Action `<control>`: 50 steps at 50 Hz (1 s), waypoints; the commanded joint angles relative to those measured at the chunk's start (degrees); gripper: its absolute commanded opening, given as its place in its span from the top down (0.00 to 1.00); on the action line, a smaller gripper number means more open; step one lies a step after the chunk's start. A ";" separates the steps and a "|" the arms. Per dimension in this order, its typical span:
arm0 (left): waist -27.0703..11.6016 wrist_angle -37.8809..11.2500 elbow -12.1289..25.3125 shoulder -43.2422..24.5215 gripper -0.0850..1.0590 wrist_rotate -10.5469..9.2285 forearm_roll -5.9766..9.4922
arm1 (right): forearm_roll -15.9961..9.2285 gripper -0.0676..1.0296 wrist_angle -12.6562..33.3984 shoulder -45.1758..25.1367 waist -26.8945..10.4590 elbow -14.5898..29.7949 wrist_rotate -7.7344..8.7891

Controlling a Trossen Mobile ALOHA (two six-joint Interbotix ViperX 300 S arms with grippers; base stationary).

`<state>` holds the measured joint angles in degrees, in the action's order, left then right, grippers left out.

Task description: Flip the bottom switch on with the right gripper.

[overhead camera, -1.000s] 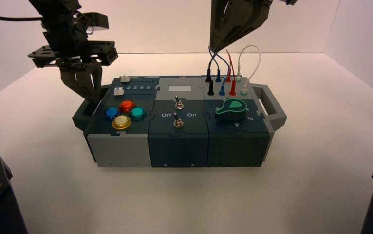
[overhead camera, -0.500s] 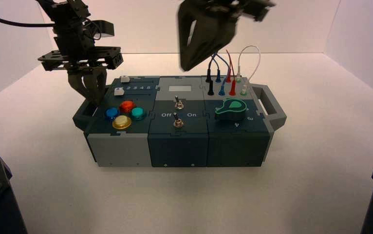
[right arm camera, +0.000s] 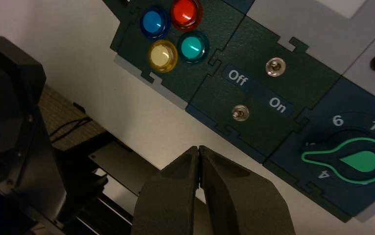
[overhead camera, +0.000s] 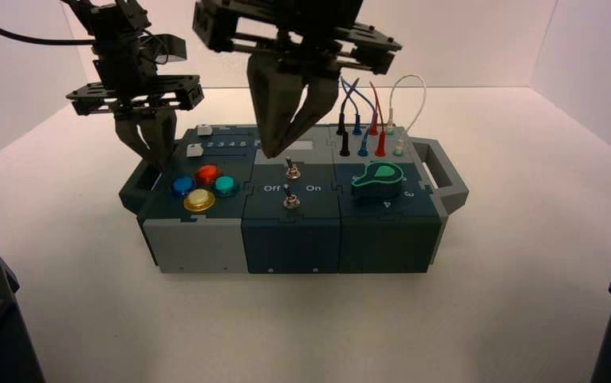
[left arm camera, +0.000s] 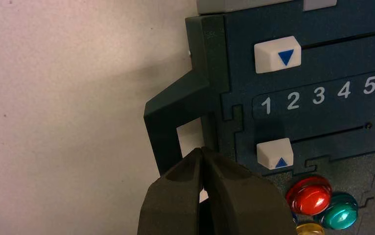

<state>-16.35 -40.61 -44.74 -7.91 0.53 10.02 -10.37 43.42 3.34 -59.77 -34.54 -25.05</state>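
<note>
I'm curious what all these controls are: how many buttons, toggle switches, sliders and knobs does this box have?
Round buttons: 4 (blue button, red button, teal button, yellow button)
Toggle switches: 2 (top switch, bottom switch)
Sliders: 2 (rear slider, front slider)
Green knob: 1
Total: 9

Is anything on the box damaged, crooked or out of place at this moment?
Nothing stands out. The box sits flat and looks intact, wires plugged in at the back. The right gripper hangs above the switch tiles, jaws shut; the left gripper is near the left handle.
</note>
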 commanded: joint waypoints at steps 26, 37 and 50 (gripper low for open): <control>0.62 -1.05 -0.97 -5.27 0.95 0.53 -0.53 | 0.44 0.96 0.62 -1.85 -0.35 2.20 -8.79; 0.62 -1.41 -0.62 -6.77 0.95 0.53 -0.44 | 1.49 0.96 0.62 -2.99 -0.62 2.99 -12.74; 0.62 -1.93 -0.18 -8.17 0.95 0.44 -0.53 | 2.11 0.96 1.32 -5.01 -0.62 4.75 -15.21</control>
<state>-16.00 -42.54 -43.42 -10.28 0.35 10.20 -8.70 44.56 -1.93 -59.94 -31.90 -39.11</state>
